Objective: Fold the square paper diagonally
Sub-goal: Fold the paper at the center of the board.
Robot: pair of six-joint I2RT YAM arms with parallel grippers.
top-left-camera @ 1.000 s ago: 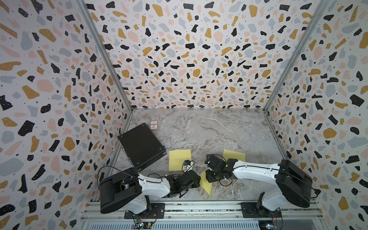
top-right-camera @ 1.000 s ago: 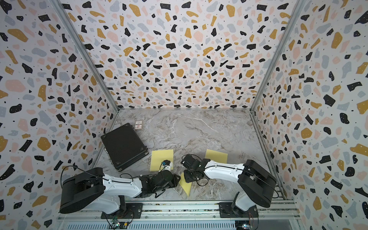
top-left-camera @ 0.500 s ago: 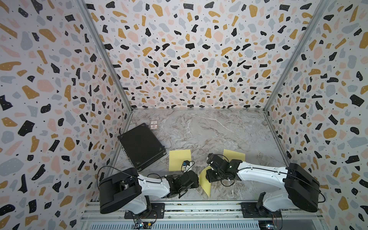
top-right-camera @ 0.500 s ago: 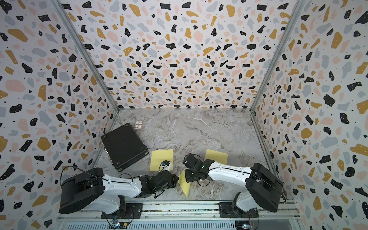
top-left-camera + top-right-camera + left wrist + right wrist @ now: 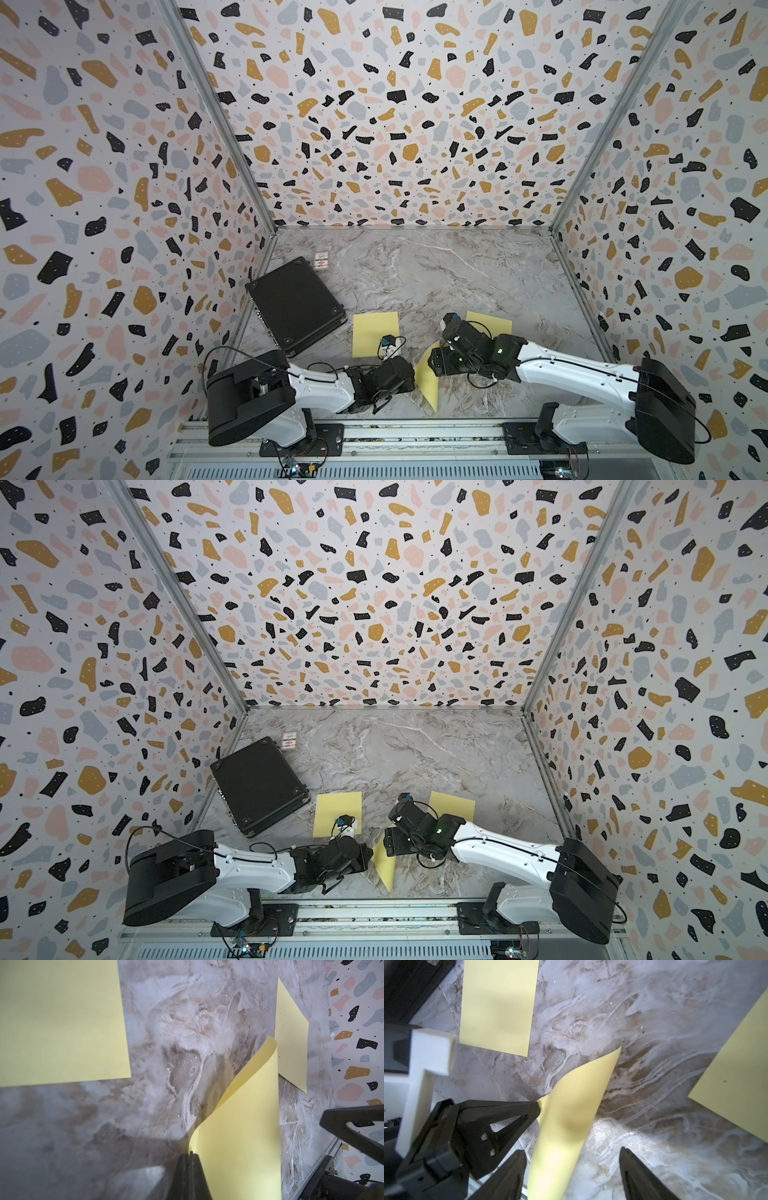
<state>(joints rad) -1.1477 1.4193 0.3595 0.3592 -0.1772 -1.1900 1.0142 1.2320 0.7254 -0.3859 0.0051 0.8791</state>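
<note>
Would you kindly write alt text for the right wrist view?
The shut left gripper pinches a corner of a curled yellow paper over the marble table; the right gripper is open around it. Two flat yellow sheets lie beyond.

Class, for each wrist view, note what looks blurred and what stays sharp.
Left wrist view: the flat sheet and the left gripper look soft, the marble table sharper. Right wrist view: the lifted paper blurs nearest the camera.

Pale yellow paper (image 5: 428, 380), two more yellow sheets (image 5: 374, 338) (image 5: 490, 324). Surface (image 5: 436, 270) grey-brown marble pattern. Black case (image 5: 297, 309). Walls (image 5: 395, 124) white terrazzo with black, ochre, pink, grey flecks. Fingers (image 5: 500, 1111) black.
</note>
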